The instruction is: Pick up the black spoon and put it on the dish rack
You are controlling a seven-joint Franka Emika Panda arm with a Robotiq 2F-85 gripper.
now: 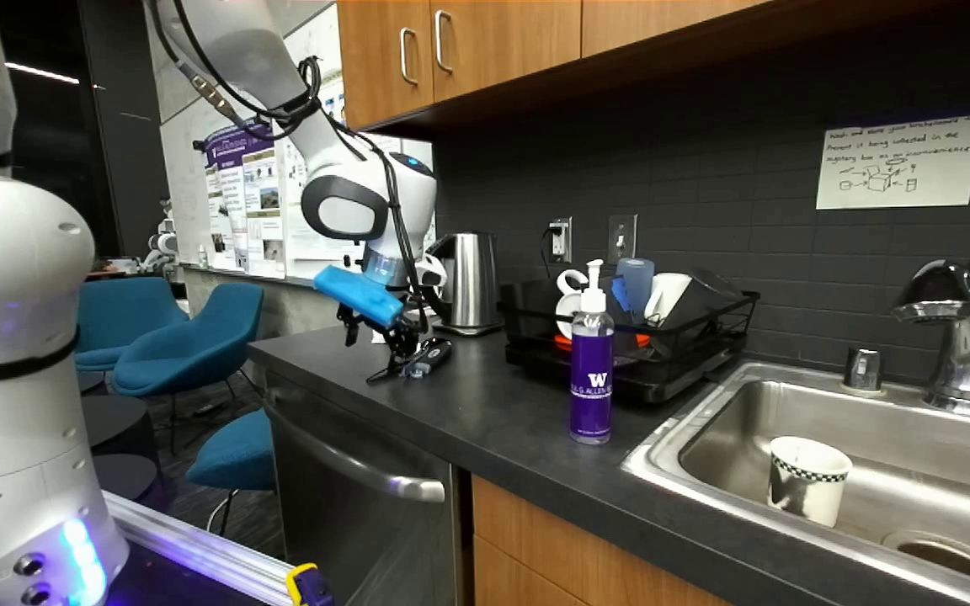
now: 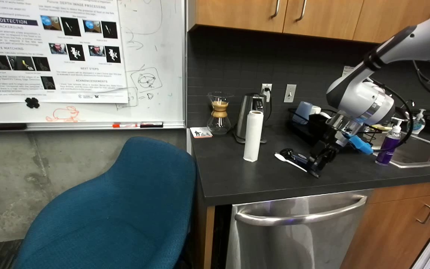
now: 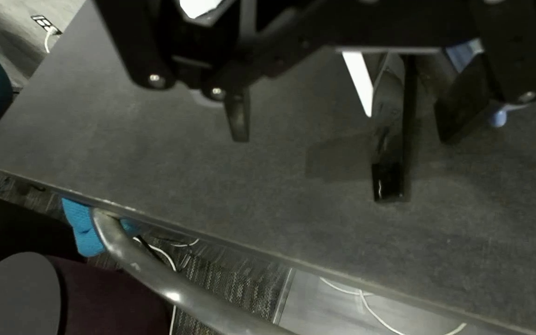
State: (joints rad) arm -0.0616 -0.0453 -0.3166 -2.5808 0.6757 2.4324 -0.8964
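The black spoon (image 2: 286,152) lies on the dark counter, its handle towards the gripper. It also shows in an exterior view (image 1: 436,353), and its black handle (image 3: 389,181) shows in the wrist view. A white plastic spoon (image 2: 289,162) lies alongside it. My gripper (image 3: 343,138) is open with nothing held. In the wrist view the handle runs between the fingers, closer to the right one, and the bowl is hidden behind the gripper. The gripper is low over the handle in both exterior views. The black wire dish rack (image 1: 679,364) holds dishes beside the sink.
A purple pump bottle (image 1: 591,370) stands in front of the rack. A steel kettle (image 1: 472,282) and a white roll (image 2: 253,136) stand farther along the counter. The steel sink (image 1: 725,412) holds a white mug (image 1: 809,480). The counter's front edge (image 3: 231,239) is close.
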